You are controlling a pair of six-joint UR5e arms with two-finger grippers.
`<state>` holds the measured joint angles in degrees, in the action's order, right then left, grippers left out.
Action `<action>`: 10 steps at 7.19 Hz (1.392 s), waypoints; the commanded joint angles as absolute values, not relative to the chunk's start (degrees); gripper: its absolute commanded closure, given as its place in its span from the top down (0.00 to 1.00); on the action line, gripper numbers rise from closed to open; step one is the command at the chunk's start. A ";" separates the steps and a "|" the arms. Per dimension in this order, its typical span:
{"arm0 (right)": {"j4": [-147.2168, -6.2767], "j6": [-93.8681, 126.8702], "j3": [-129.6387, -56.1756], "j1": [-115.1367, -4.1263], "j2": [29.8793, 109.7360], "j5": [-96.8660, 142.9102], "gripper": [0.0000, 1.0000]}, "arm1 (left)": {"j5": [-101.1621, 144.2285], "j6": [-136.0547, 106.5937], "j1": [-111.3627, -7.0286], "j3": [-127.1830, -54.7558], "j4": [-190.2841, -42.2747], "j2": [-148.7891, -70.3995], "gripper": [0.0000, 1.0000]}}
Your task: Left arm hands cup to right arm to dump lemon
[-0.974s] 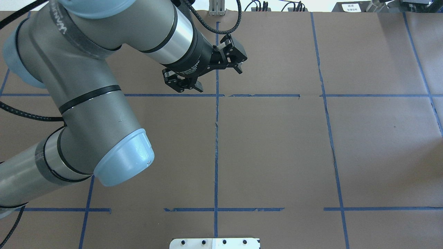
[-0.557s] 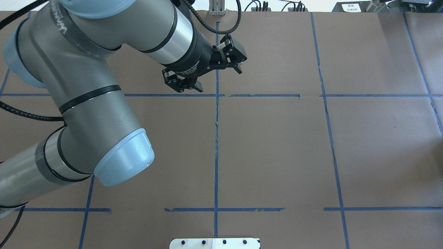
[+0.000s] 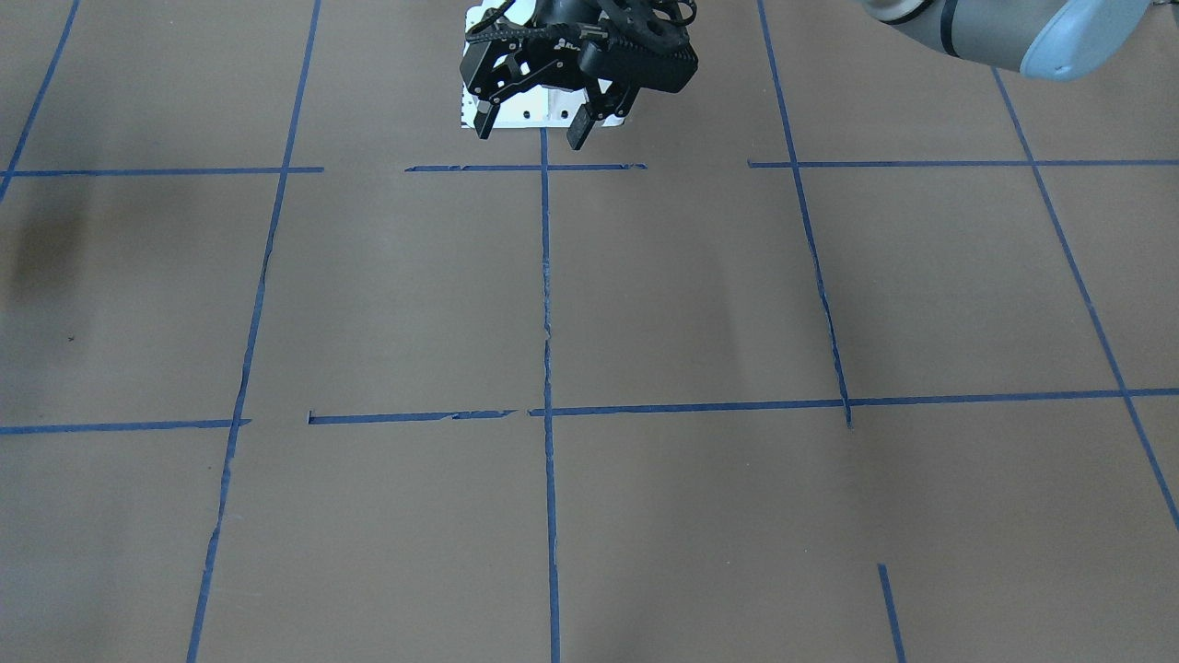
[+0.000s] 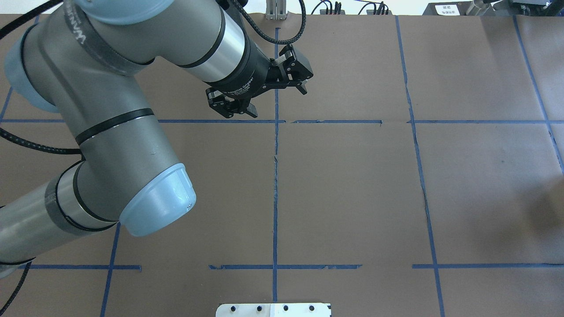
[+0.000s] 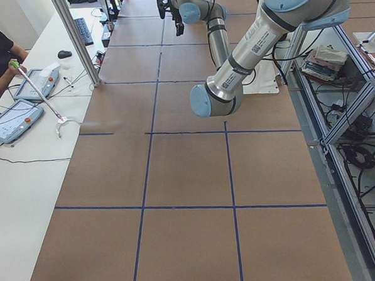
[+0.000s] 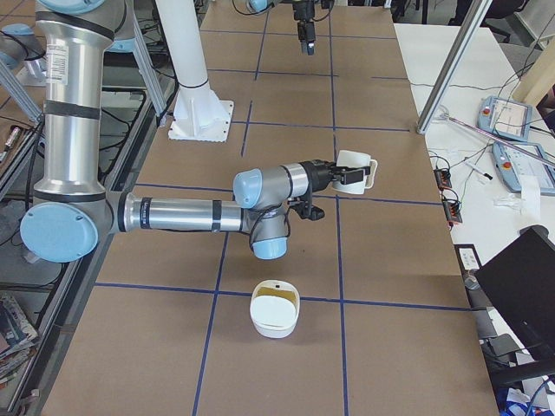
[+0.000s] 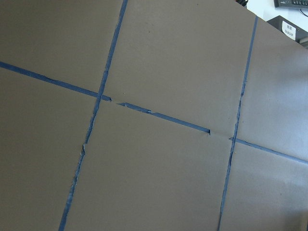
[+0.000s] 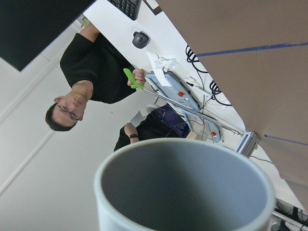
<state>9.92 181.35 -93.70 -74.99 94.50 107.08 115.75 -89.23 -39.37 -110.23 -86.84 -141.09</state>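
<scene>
Brown-papered table [image 4: 352, 185], blue-taped; cup [image 6: 357, 159] raised over it at right gripper [image 6: 347, 176], whose grip you cannot judge; no lemon shows inside; left gripper [image 4: 278, 102] wide open, empty, barely shifted this past second; no handover in sight.

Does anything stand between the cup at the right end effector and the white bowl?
Nothing visible does. The exterior right view shows only bare taped paper between the cup at the right end effector and the white bowl; the arm's own wrist joint sits beside that line.
</scene>
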 commanded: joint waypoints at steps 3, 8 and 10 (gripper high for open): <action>-8.16 133.73 -102.87 -64.01 91.59 106.52 0.18 | 114.70 -89.21 -39.38 -109.78 -86.84 -141.06 1.00; -50.22 86.29 -122.42 -41.30 86.15 77.47 0.20 | 113.29 -89.21 -39.64 -107.33 -86.84 -141.59 1.00; -58.12 74.22 -122.08 -25.02 80.99 53.96 0.21 | 113.47 -89.38 -40.69 -104.69 -86.84 -143.17 1.00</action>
